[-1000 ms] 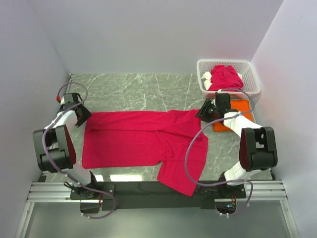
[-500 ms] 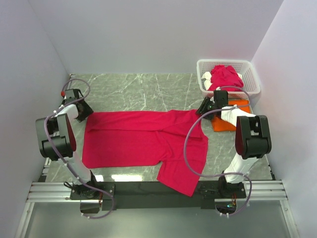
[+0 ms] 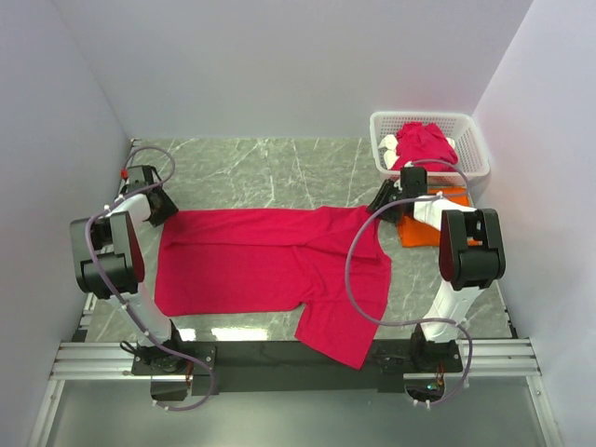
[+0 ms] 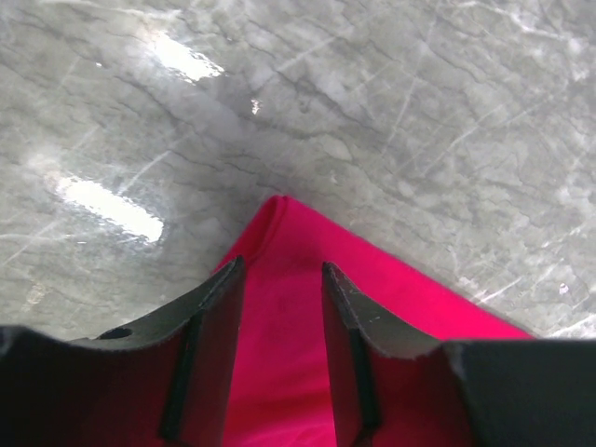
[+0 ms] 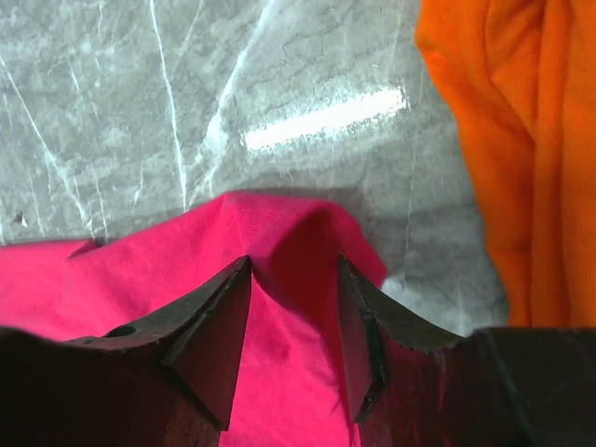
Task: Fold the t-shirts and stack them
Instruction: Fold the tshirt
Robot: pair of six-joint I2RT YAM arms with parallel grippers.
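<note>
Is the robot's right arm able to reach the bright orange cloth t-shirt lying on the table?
Probably yes. The bright orange cloth t-shirt lies just beside the right gripper, with only bare marble table between. But its fingers straddle a corner of the crimson-pink cloth t-shirt, so it must leave that first.

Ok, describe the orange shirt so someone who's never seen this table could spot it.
Find the white basket in the far right corner of the table. On the marble just in front of it lies the orange t-shirt, partly under the right arm. It is the only orange cloth; the other shirts are crimson.
</note>
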